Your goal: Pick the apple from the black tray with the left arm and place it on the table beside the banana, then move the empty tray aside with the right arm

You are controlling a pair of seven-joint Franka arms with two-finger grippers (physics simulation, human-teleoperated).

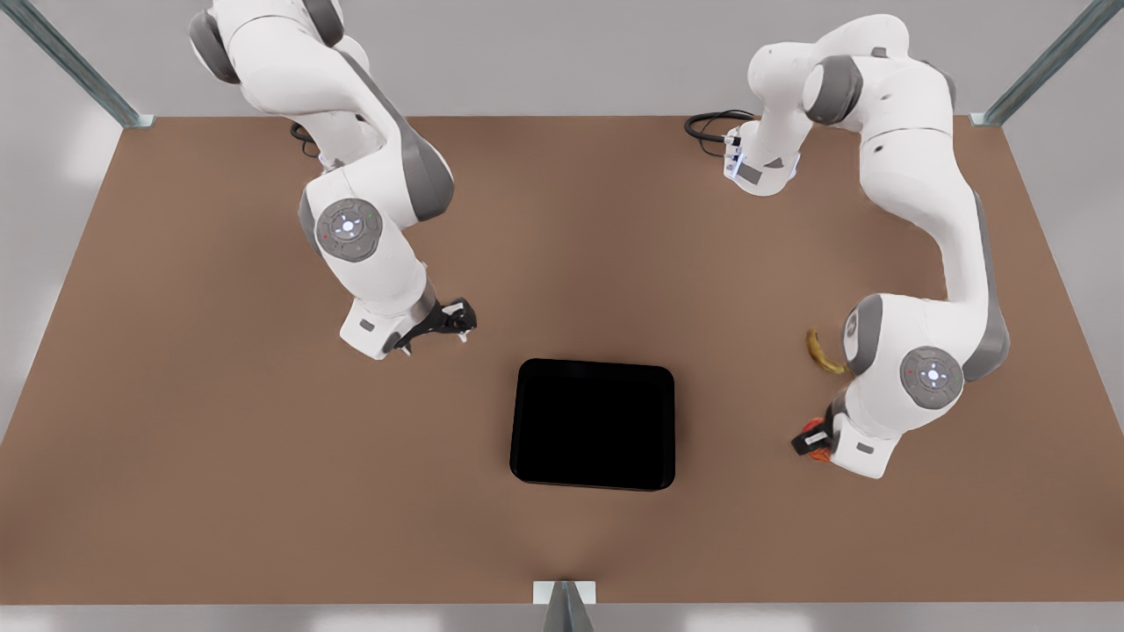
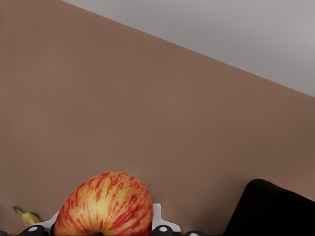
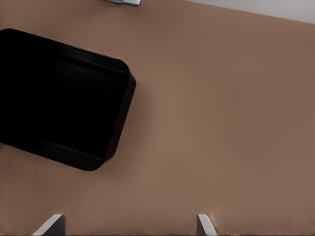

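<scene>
1. Front view: glossy black rectangular tray (image 1: 593,424) empty on the matte brown table (image 1: 219,421). Left gripper (image 1: 812,441), front view's right, clamps the small red-orange apple (image 1: 819,453) near the yellow-brown curved banana (image 1: 824,353).
2. Left wrist: apple (image 2: 104,204) between fingers; tray corner (image 2: 270,209) nearby.
3. Right wrist: right gripper (image 3: 129,224) spread wide beside the tray (image 3: 59,98).

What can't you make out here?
Apple: front view, mostly hidden under the left gripper; contact with the table unclear.
Banana: one end behind the left arm in front; cut by the left wrist view's edge.
Black tray: cut by both wrist views' edges.
Right gripper, open near the tray: fingers cut by its wrist view's edge.
</scene>
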